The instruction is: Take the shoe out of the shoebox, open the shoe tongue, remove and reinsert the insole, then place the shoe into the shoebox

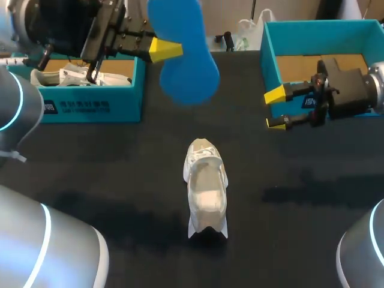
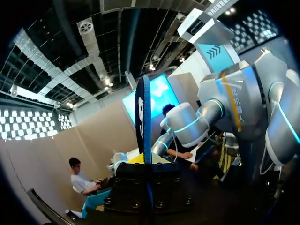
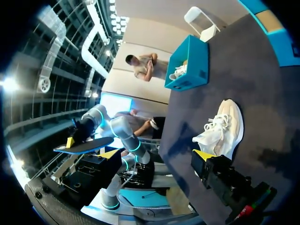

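Your left fingers (image 1: 165, 49) are clamped on the blue insole (image 1: 186, 66), raised just left of centre; your right fingers (image 1: 275, 95) stand apart. Steady the shoe (image 1: 206, 189) mid-counter, then lower the insole along its opening.

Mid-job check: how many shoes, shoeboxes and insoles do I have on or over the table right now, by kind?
Shoes: 2, the white shoe on the table and a second shoe in the left shoebox.
Shoeboxes: 2, the left shoebox and the right shoebox.
Insoles: 1, the blue insole, held by the left gripper.
Total: 5.
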### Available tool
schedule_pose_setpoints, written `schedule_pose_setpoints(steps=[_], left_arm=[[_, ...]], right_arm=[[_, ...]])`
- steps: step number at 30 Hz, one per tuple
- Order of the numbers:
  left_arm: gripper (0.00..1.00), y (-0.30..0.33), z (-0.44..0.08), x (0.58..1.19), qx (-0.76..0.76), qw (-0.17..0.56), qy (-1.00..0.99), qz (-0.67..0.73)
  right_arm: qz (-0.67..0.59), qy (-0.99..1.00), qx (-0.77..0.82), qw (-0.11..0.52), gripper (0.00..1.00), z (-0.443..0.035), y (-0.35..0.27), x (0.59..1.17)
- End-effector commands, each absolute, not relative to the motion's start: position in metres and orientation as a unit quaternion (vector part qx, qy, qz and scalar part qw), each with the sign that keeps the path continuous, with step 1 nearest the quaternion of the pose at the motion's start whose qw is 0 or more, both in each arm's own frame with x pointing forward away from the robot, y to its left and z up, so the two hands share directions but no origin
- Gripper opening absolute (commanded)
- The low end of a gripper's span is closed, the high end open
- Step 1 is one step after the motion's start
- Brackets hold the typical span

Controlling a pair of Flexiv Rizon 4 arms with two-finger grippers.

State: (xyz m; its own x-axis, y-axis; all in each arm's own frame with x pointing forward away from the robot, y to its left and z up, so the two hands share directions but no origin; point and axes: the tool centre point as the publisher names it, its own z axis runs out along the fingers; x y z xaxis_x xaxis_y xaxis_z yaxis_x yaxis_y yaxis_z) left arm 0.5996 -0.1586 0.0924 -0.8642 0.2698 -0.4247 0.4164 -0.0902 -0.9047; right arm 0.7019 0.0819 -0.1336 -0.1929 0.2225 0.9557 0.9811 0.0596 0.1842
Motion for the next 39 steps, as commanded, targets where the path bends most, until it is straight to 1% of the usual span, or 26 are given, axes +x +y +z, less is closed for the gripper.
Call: schedule_pose_setpoints(steps=[1,6,7,12,15,18,22,37,39], left_arm=[[0.0,-0.155,0.092,0.599,0.458,0.255,0.615,-0.589],[0.0,-0.155,0.092,0.599,0.458,0.255,0.615,-0.589],[0.0,-0.154,0.091,0.597,0.469,0.278,0.598,-0.588],[0.0,-0.153,0.078,0.601,0.536,0.376,0.529,-0.541],[0.0,-0.153,0.063,0.606,0.563,0.405,0.503,-0.516],[0.0,-0.153,0.044,0.611,0.596,0.451,0.468,-0.472],[0.0,-0.149,0.019,0.616,0.603,0.522,0.392,-0.458],[0.0,-0.149,0.019,0.616,0.603,0.522,0.392,-0.458],[0.0,-0.152,0.011,0.618,0.604,0.529,0.405,-0.437]], right_arm=[[-0.473,-0.61,-0.495,0.399,1.0,-0.133,0.085,0.704],[-0.473,-0.61,-0.495,0.399,1.0,-0.133,0.085,0.704],[-0.473,-0.61,-0.495,0.399,1.0,-0.133,0.085,0.704],[-0.502,-0.57,-0.481,0.438,1.0,-0.128,0.089,0.707],[-0.504,-0.564,-0.473,0.451,1.0,-0.122,0.092,0.708],[-0.509,-0.56,-0.462,0.463,1.0,-0.116,0.097,0.711],[-0.521,-0.549,-0.444,0.479,1.0,-0.11,0.102,0.713],[-0.521,-0.549,-0.444,0.479,1.0,-0.11,0.102,0.713],[-0.521,-0.549,-0.444,0.479,1.0,-0.11,0.102,0.713]])
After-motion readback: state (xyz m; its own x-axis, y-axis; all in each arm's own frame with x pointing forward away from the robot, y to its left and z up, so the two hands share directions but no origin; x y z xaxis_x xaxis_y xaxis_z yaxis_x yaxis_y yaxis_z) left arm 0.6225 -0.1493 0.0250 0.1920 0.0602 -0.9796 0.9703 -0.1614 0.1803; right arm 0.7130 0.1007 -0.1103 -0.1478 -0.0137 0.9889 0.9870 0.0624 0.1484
